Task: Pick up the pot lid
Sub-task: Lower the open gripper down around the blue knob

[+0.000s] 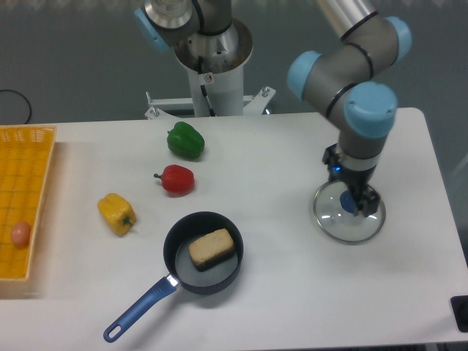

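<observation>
White bench (278,292); pot lid (329,221) lies toward right edge, blue knob (347,202) up. My tool (350,189) hangs over it, fingers spread. Black pan (196,279) near front edge, brown block (211,248) inside.

By the end effector (352,184), the lid (333,221) looks like smooth glass; well away, the pan (196,278) looks matt, the green pepper (186,141) glossy.

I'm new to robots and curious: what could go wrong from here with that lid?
The open end effector could come down off-centre and nudge the blue knob rather than straddle it. The knob looks rounded, so it might slip. The lid spreads wide around it, so an uneven grip could let it tilt.
</observation>
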Action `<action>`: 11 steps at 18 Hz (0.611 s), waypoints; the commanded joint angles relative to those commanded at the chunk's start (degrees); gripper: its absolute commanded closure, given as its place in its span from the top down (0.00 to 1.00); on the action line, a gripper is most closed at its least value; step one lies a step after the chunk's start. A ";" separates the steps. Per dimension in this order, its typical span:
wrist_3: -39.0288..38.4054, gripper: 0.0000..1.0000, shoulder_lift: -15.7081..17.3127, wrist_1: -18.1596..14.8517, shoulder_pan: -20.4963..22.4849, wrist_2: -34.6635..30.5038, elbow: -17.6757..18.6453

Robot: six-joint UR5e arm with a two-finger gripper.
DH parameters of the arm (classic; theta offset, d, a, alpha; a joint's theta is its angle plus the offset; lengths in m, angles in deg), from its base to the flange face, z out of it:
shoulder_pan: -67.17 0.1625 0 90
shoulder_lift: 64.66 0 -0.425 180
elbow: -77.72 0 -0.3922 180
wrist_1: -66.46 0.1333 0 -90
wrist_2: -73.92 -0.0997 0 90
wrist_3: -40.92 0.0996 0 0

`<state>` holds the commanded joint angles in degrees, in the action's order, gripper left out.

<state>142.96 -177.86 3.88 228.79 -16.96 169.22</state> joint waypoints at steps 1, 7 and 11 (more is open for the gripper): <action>-0.61 1.00 -0.53 -0.09 0.09 0.00 -0.09; -0.27 1.00 -3.16 -0.09 0.27 -0.35 -0.70; 0.17 1.00 -5.10 0.00 -0.08 -0.09 -0.88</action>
<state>143.13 -182.96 3.88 228.71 -17.05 168.34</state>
